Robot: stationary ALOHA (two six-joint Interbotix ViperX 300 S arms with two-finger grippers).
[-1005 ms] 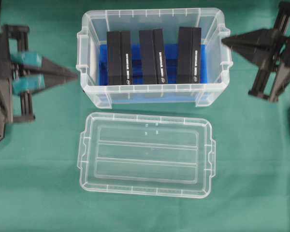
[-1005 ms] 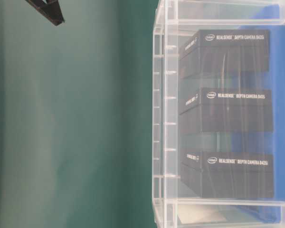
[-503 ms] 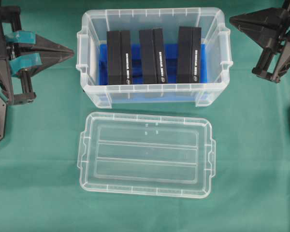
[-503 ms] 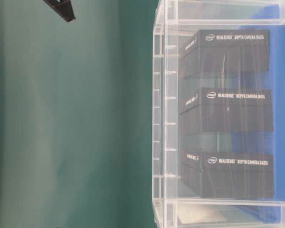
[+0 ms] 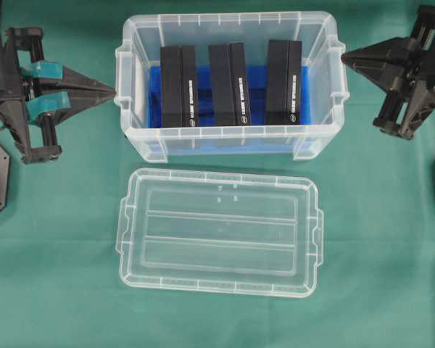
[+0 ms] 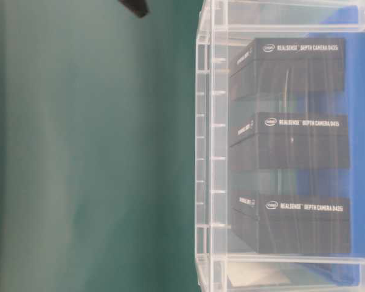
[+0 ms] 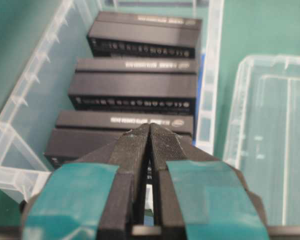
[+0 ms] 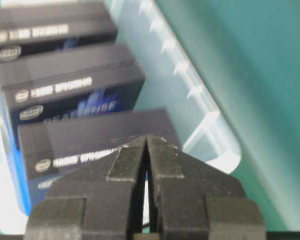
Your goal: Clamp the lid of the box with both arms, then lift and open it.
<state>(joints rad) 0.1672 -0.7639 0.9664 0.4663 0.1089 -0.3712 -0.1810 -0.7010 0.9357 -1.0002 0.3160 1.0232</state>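
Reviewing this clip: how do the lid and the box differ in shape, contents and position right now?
The lid is flat and shallow; the box is deep with tall walls. The lid holds nothing, while the box holds three black upright blocks on a blue bottom. The lid lies on the green cloth in front of the box, apart from it. Both are clear plastic, and neither gripper holds either.

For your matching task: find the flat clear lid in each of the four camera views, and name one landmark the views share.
Overhead: the lid lies flat on the green cloth, lower centre, in front of the box.
Table-level: not in it, as far as can be told.
Left wrist: right side, beside the box.
Right wrist: not in it.
Shared landmark: the three black blocks inside the box.
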